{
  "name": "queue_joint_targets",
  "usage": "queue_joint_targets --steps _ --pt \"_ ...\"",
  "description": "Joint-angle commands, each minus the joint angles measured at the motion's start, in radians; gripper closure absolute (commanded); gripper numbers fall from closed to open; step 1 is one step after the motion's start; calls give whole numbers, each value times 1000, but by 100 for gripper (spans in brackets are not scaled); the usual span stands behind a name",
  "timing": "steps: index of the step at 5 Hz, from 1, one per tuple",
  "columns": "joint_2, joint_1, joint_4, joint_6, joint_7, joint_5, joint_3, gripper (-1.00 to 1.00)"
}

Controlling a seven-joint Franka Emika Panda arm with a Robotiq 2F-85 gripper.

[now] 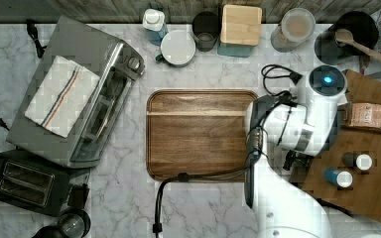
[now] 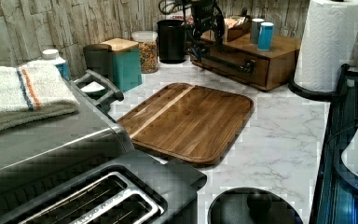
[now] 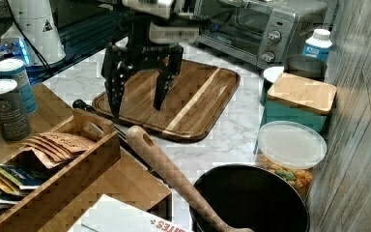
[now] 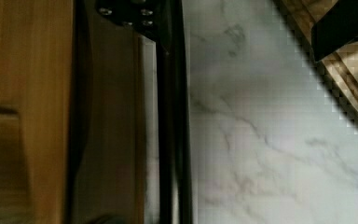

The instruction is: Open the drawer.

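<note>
The drawer (image 2: 235,74) is the front of a brown wooden box unit (image 1: 377,183) at the top view's right. Its long black bar handle (image 2: 228,63) runs across the front, which looks flush with the box. My gripper (image 3: 136,101) hangs open, fingers pointing down, over the marble strip between the wooden tray and the drawer. One fingertip (image 3: 113,104) is close to the handle's end (image 3: 79,104). In the wrist view the handle (image 4: 179,116) runs right beside one finger (image 4: 144,16), the other finger (image 4: 340,28) is out over the tray's edge, and the gripper (image 4: 247,23) holds nothing.
The dark wooden tray (image 3: 193,96) lies just beyond the gripper. Two canisters (image 3: 7,106) and a tea-bag caddy (image 3: 53,164) stand on the box. A wooden spoon (image 3: 164,169) leans from a black pot (image 3: 251,203). A paper towel roll (image 2: 326,42) stands beside the box.
</note>
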Motion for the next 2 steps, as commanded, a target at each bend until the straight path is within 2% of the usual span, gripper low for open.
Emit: queue_joint_targets --steps 1,2 --pt "-31 18 83 6 3 -154 -55 -100" --pt "-48 23 60 37 10 -175 -56 -100"
